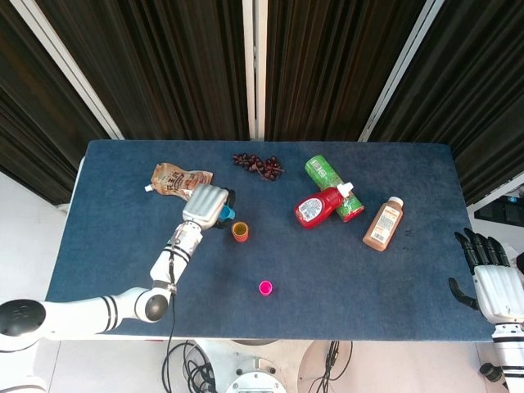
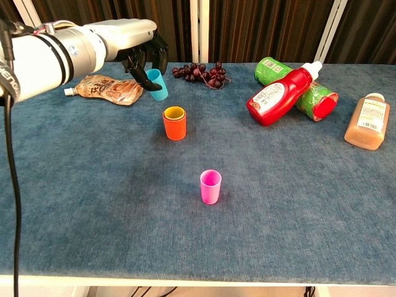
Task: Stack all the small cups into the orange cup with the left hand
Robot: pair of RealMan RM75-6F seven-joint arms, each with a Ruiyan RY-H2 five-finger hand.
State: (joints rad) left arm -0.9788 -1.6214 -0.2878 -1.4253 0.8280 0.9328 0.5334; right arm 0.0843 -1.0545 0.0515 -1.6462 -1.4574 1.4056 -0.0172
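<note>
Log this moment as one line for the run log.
left hand: holds blue cup, lifted, tilted | orange cup: upright on table | pink cup: untouched | right hand: idle

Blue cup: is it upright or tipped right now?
Tipped. In the chest view the blue cup is held in the left hand, clear of the table, leaning with its mouth toward the hand, above and behind the orange cup.

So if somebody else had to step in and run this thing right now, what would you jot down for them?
Left hand: holds the blue cup, lifted and tilted, up and to the left of the orange cup.
Right hand: idle at the table's right edge, fingers apart, holding nothing.
Orange cup: upright, with what looks like a yellow cup inside.
Pink cup: upright, alone, nearer the front.
Left to do: drop blue into orange, then the pink one.
</note>
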